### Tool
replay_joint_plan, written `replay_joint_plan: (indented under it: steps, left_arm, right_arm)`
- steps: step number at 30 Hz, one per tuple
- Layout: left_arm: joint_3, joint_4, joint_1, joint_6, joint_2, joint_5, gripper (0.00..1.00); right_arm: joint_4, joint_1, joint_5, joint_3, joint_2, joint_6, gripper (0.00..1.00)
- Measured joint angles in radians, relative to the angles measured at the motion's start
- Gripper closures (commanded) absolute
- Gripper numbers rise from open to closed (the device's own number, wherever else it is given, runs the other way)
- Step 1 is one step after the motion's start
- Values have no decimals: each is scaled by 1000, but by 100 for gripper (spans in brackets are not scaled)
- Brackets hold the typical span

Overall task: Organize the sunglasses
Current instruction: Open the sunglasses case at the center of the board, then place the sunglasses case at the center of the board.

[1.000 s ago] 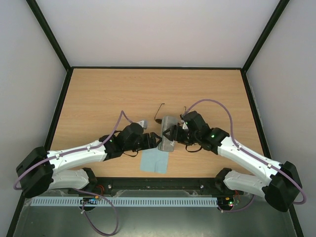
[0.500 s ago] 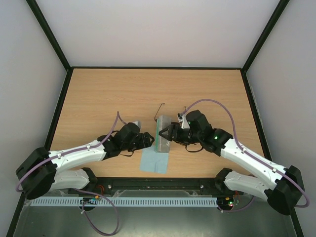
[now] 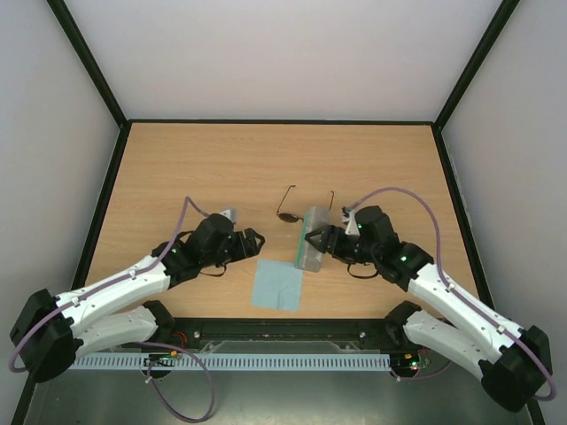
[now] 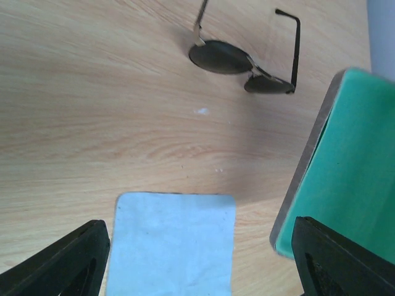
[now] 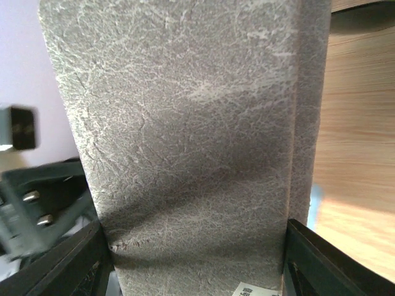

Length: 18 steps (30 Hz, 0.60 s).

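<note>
The sunglasses [image 3: 292,213], thin dark wire frame with two dark lenses and temples unfolded, lie on the table just beyond and left of the case; they also show in the left wrist view [image 4: 242,63]. My right gripper [image 3: 321,241] is shut on the grey case [image 3: 312,237], which is tilted up on edge with its green lining [image 4: 349,166] facing left. The case's grey outside [image 5: 191,135] fills the right wrist view, with one finger [image 5: 336,262] on each side. My left gripper [image 3: 253,241] is open and empty, left of the case, above the light blue cloth [image 4: 173,242].
The light blue square cloth [image 3: 276,285] lies flat near the table's front edge, below the case. Black frame posts border the wooden table [image 3: 195,168] on the left, right and back. Both arms reach inward from the front corners.
My left gripper has let go of the case and drawn back to the left. My right gripper has carried the case a little right, uncovering the sunglasses.
</note>
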Motion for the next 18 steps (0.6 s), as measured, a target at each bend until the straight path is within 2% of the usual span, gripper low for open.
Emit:
replay_joint_plan:
  steps: [4,9,13,18]
  left_arm:
    - [6,-37,51,29,-31,1,16]
    - [6,-85,97,61,-55,2,16]
    - [6,-126,142,83,-93,4,16]
    - [6,-183,209,99,-190,3,16]
  right_arm:
    - [6,-141,-35,-116,-67,4,78]
    - [113,-174,-174,-212,-82,30,78]
    - [219,-173,-301,-177,31,27,75]
    - [293,-137,-394,-39,225,-2,73]
